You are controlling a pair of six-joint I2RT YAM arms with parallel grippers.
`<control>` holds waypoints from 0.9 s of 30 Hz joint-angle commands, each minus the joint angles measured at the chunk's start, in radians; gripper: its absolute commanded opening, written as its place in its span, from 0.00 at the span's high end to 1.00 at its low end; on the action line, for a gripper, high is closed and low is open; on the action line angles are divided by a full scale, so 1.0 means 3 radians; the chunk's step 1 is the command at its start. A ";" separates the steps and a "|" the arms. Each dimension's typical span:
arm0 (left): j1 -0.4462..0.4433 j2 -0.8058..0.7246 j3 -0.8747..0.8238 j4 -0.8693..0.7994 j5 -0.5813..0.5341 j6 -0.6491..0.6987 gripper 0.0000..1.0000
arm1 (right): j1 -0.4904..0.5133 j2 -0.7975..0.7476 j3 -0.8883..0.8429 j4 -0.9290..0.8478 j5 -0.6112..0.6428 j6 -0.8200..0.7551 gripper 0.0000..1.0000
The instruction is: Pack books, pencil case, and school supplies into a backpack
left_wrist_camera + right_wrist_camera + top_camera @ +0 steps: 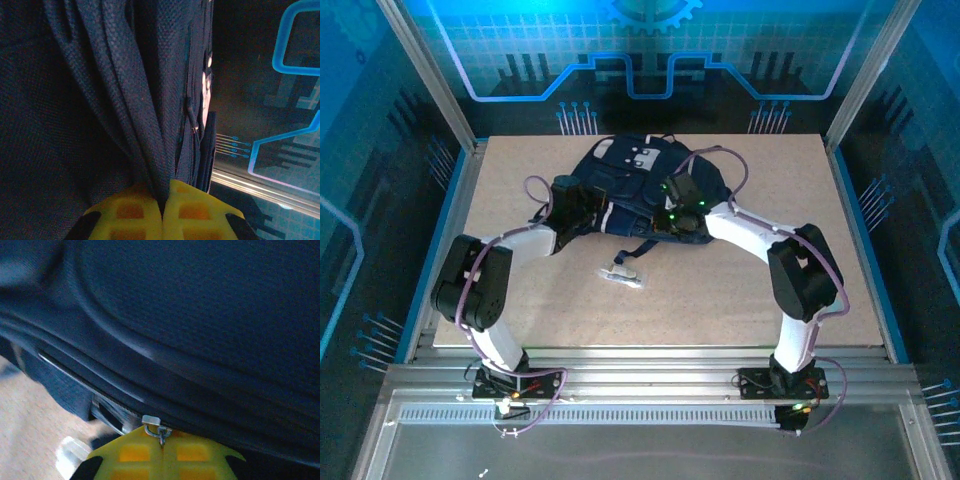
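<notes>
The navy backpack [638, 178] lies at the back middle of the table. My left gripper [586, 208] is at its left side. In the left wrist view the yellow fingertips [131, 210] are shut on a fold of the backpack's fabric [150, 125]. My right gripper [674, 214] is at the pack's front right edge. The right wrist view has its jaws shut on the small metal zipper pull [159, 429] of the backpack [200, 315]. A small pale oblong thing, seemingly the school supplies [621, 276], lies on the table in front of the pack. The books and pencil case are out of view.
The wooden tabletop [720, 300] is bare in front of the backpack apart from the pale object. A dark strap [642, 250] trails from the pack toward it. Metal frame posts [430, 80] and blue walls enclose the table on three sides.
</notes>
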 commanded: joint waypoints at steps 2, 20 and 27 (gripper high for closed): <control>0.0222 0.0092 0.0262 0.0116 0.0278 0.0258 1.00 | -0.0275 -0.0142 -0.0108 -0.0700 -0.0207 -0.0655 1.00; 0.0515 0.0943 0.1484 -0.0442 0.1106 0.1030 1.00 | -0.0612 -0.0032 0.0655 -0.1655 -0.0393 -0.1555 1.00; 0.0465 0.1237 0.2031 -0.0891 0.1409 0.1191 0.35 | -0.0255 0.0304 0.0909 -0.1048 -0.1326 -0.1150 1.00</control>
